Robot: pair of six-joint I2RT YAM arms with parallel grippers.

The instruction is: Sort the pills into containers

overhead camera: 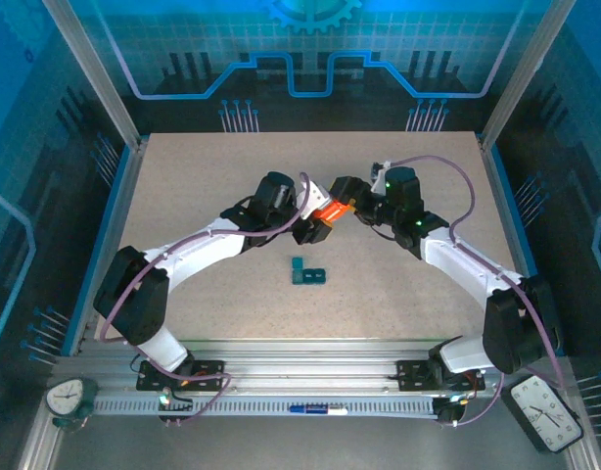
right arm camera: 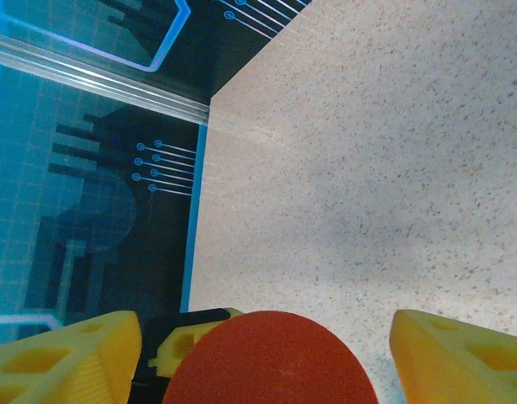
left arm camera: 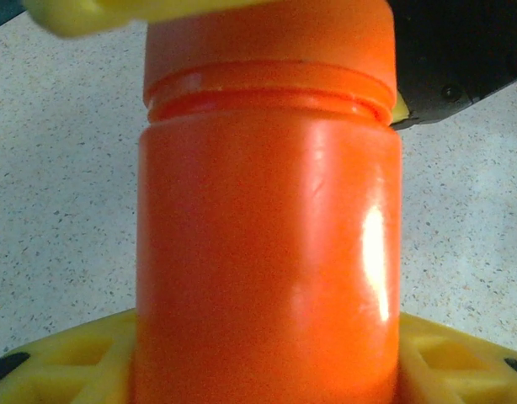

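**Two-sided hold ahead of the pour**

Top external view: the left hand (overhead camera: 310,231) is clamped on an orange cylindrical plastic bottle (overhead camera: 332,212), held over the middle of the speckled beige surface (overhead camera: 203,176). The bottle's long axis runs roughly left to right, with its far end towards the right hand (overhead camera: 347,201), which sits at that end. The containers (overhead camera: 306,275), a dark-teal plastic strip of joined square cells, lie flat on the surface just nearer the arm bases, apart from both hands. The left hand is slightly closer to them, and nothing lies in between.

Left wrist view: yellow fingers (left arm camera: 65,353) grip the bottle's lower body from both sides. Its round orange screw cap (left arm camera: 267,38) points away, with a yellow finger of the other hand (left arm camera: 115,13) lying across the cap.

Right wrist view: the cap sits end-on between this hand's two yellow fingers (right arm camera: 461,353). The jaws stand apart, and a sliver of surface shows on the right side, so no squeeze is evident. The next move likely turns on this alignment: the right hand is square to the bottle's axis, placed to close on the cap and twist.
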